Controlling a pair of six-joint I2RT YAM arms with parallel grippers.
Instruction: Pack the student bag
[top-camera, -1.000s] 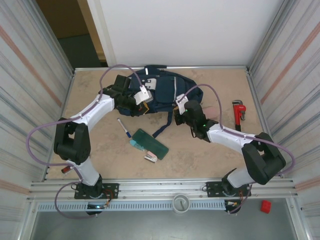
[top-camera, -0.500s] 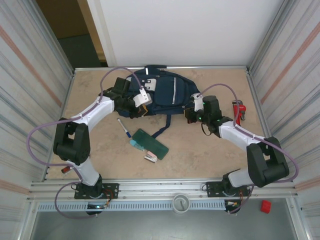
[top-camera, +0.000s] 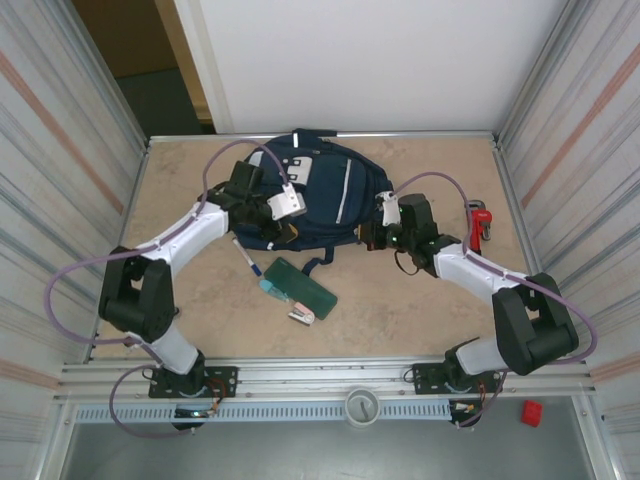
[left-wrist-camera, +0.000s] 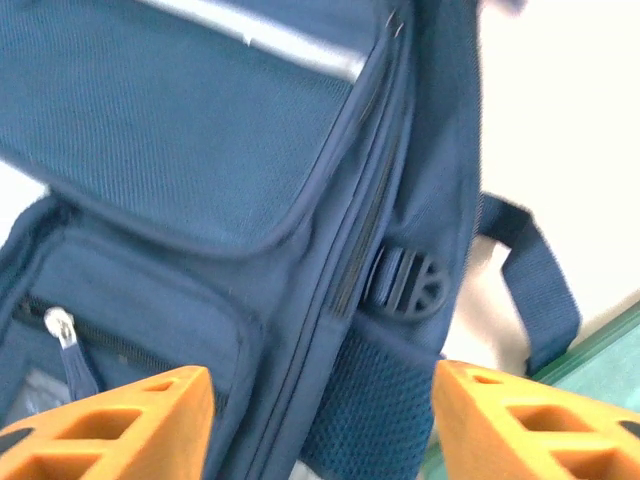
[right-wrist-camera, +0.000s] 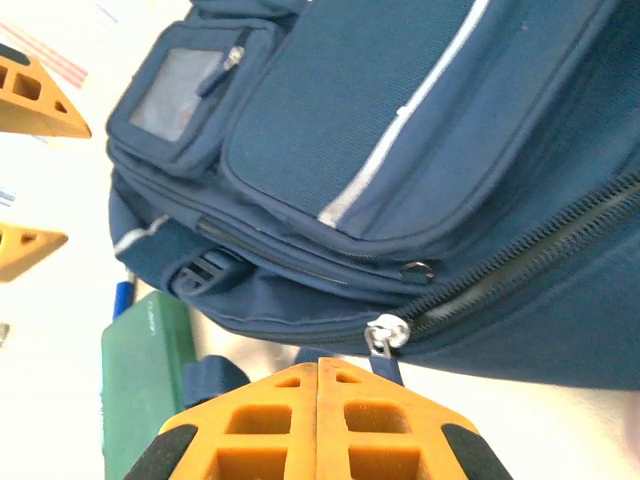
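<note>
Navy woven-fabric student bag, pale stripe, lies slumped. Over it, left gripper spread; right gripper pinched together by silver zip pull. Flat green case near.

Table: beige, mottled surface. A flat green case lies diagonally near the centre. A small teal item touches its left edge, and a small pink-and-white item sits at its near corner. A blue-tipped pen lies left of the case, apart from it. A red pipe wrench lies near the right edge.
</note>
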